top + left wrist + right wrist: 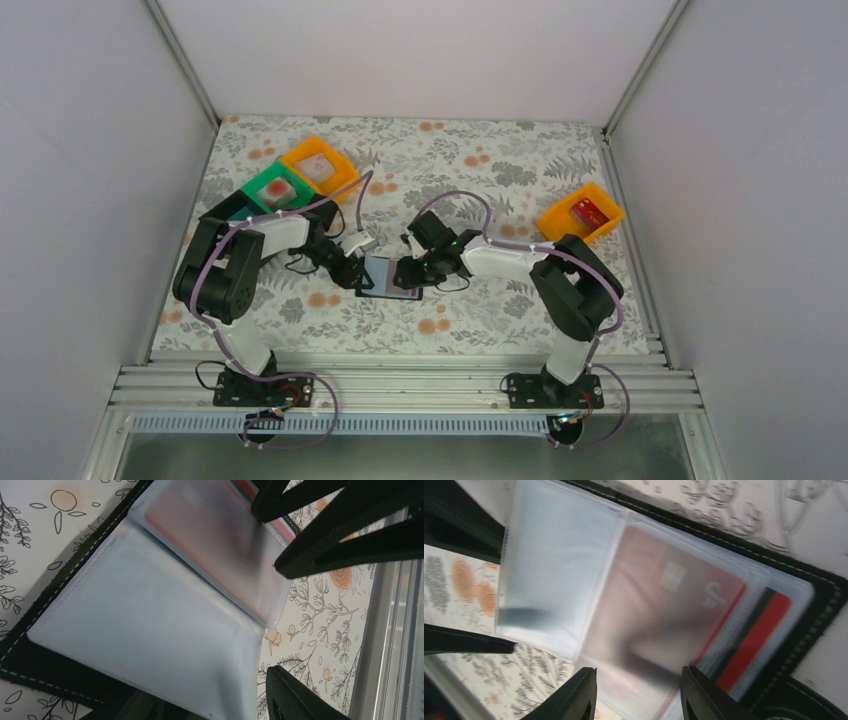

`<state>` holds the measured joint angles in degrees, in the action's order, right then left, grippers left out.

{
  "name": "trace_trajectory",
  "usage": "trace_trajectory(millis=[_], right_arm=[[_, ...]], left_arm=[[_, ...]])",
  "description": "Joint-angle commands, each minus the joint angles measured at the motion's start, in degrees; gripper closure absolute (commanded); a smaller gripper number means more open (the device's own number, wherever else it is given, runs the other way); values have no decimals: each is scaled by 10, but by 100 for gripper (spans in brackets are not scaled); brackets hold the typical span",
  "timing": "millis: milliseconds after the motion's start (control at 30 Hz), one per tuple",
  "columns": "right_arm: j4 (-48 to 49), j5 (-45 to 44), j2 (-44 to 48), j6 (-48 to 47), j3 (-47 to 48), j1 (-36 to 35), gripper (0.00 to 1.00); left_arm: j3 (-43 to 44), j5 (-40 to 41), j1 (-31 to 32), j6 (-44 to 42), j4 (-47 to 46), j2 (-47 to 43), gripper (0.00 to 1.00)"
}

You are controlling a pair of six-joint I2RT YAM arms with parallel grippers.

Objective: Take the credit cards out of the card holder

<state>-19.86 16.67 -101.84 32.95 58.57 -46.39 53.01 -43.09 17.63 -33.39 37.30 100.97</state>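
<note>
The black card holder (pixel 390 277) lies open on the flowered table between both arms, its clear sleeves fanned out. In the right wrist view a red credit card (pixel 664 605) shows through a frosted sleeve, and another red card with a black stripe (pixel 756 637) sits in a pocket behind it. My right gripper (pixel 639 692) is open, its fingers on either side of that sleeve's near edge. My left gripper (pixel 210 702) is open too. A pale empty sleeve (pixel 150 630) lies between its fingers and hides most of the left one. The reddish card (pixel 210 535) lies in the sleeve beyond.
At the back left stand an orange tray (pixel 320 165) and a green tray (pixel 272 188), each with something inside. Another orange tray (pixel 562 224) at the right holds a red card (pixel 590 211). Metal rails (pixel 400 385) run along the near edge.
</note>
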Motion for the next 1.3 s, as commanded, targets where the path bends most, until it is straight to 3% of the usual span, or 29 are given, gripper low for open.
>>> trace_trajectory(millis=[0,167,433,733,967,1267], right_arm=[[73,77,-20,9,-1,-6,56],[87,90,-32,11,8,-6,57],[136,128,-51,33,23,-6,57],[170,115,-61,67,36,-6,58],[181,136,-86,74,57,-10,58],[148,139,-129,70,135,-28,57]], left_arm=[[8,-25,0,-10,3,6,50],[6,-28,0,-14,5,6,56],[10,-36,-1,-22,14,3,56],[16,-51,-11,-37,33,-11,48],[14,-58,-36,-40,38,-37,27],[22,-99,-105,-71,72,-68,25]])
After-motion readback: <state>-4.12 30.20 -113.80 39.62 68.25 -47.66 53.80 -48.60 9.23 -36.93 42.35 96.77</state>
